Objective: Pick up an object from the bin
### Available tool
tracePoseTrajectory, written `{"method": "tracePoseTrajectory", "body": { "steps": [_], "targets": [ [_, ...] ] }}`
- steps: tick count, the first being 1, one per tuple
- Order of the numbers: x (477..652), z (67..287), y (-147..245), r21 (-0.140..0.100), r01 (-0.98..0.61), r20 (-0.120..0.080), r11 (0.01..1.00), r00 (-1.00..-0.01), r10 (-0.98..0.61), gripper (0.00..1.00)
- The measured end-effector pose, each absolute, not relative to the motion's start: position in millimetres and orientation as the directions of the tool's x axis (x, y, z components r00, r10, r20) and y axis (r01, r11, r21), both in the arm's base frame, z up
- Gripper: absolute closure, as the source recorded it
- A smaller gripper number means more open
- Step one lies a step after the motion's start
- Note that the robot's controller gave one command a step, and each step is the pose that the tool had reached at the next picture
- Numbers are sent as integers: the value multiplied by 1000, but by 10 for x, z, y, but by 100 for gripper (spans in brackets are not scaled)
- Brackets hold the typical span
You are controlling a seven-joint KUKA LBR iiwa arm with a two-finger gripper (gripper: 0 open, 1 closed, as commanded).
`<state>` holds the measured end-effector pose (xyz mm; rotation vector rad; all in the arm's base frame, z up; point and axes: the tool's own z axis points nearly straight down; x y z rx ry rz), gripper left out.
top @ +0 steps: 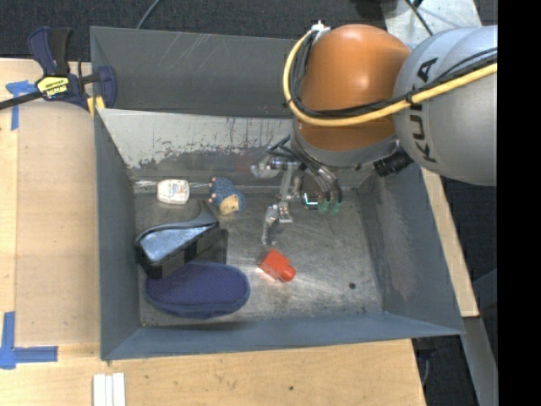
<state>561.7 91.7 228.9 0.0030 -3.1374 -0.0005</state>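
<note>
Basically, gripper is low over the bin floor with its fingers spread apart and nothing between them. Closest item is a small red block, just beyond one fingertip on the side toward the bin's near wall, not touching it. A small blue-and-tan object is near its far-from-arm side, with a white tag-like piece further out. A black-and-blue wedge-shaped item and a dark blue oval pouch lie well apart from it, past the block.

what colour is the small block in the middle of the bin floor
Orange-red; the small block shows best in the camera view.
</note>
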Motion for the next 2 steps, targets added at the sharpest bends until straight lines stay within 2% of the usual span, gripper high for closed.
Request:
{"method": "tracePoseTrajectory", "body": {
  "steps": [1, 2],
  "targets": [
    [6070, 906, 1154, 2, 86, -12, 996, -996, 86, 0],
    [6216, 875, 1364, -7, -216, -32, 976, -976, -216, 0]
  ]
}}
